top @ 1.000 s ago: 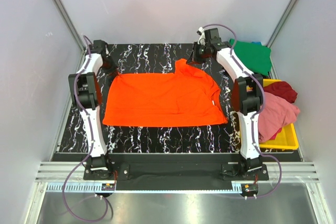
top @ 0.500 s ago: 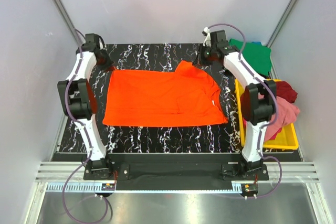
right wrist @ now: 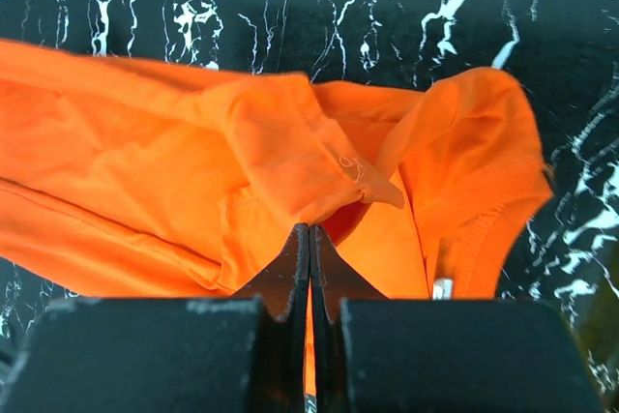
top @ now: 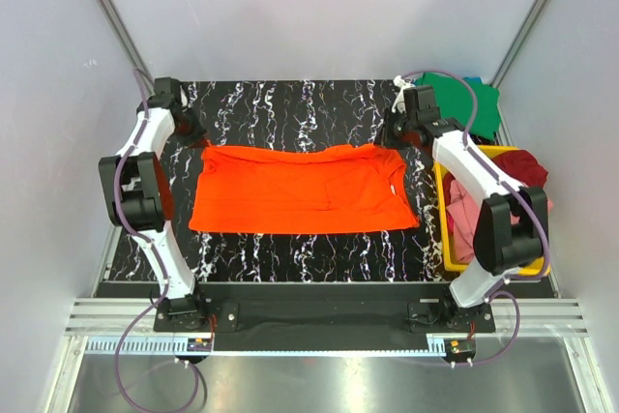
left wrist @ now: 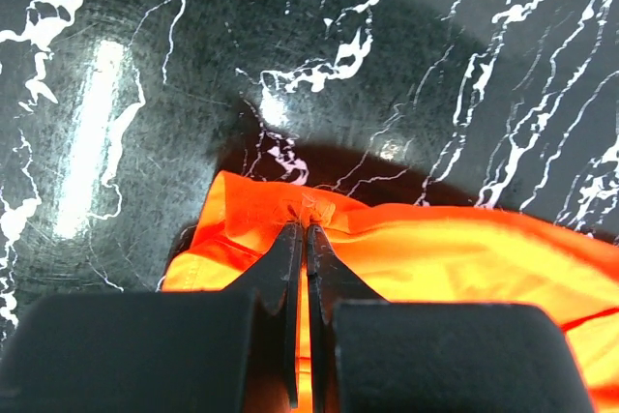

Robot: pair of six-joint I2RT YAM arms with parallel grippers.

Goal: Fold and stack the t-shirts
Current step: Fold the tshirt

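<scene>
While the orange t-shirt (top: 300,189) lies spread mid-tabletop (top: 290,244), we judge folding under way: its far edge is lifted between the two far corners and its near side is already folded in. The green t-shirt (top: 464,103) sits at the far right corner, with a blue t-shirt (top: 472,79) peeking out behind it. The dark red t-shirt (top: 517,166) and pink t-shirt (top: 469,220) are heaped in the yellow tray (top: 446,244), unfolded. We see a stack, green on blue. Left jaws: closed, pinching orange fabric at the far left corner. Right jaws: closed, pinching a bunched fold at the far right, near the collar end.
</scene>
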